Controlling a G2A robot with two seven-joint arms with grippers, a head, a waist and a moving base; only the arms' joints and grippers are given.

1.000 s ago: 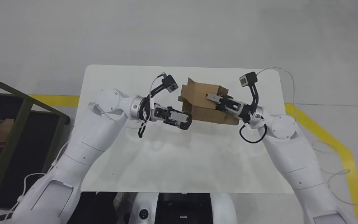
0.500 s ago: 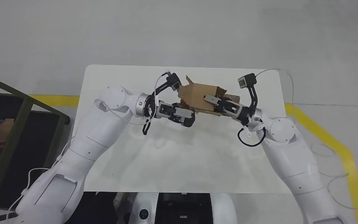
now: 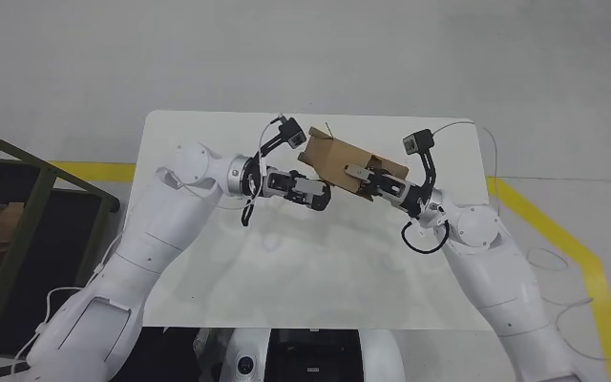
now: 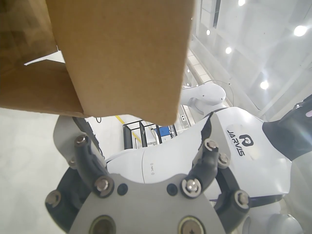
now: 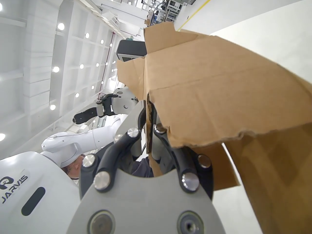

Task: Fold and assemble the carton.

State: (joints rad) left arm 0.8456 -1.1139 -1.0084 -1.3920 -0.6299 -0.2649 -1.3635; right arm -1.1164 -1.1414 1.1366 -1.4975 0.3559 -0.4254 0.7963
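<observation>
Carton [image 3: 346, 162], brown and half-formed with flaps loose, held tilted over the far middle of the white surface [image 3: 210, 286], seemingly lifted clear of it, between the two hands. Right hand [image 5: 149, 122] clenched on a cardboard edge at the carton's right end, fingers [image 5: 139, 122] pressed flat against either face of the sheet. Left hand [image 4: 146, 127] released at the carton's left end, fingers [image 4: 84, 135] spread wide with a rounded loose flap [image 4: 121, 49] just ahead of them and the hollow inside open beside it; hard to tell whether either fingertip actually touches that flap.
</observation>
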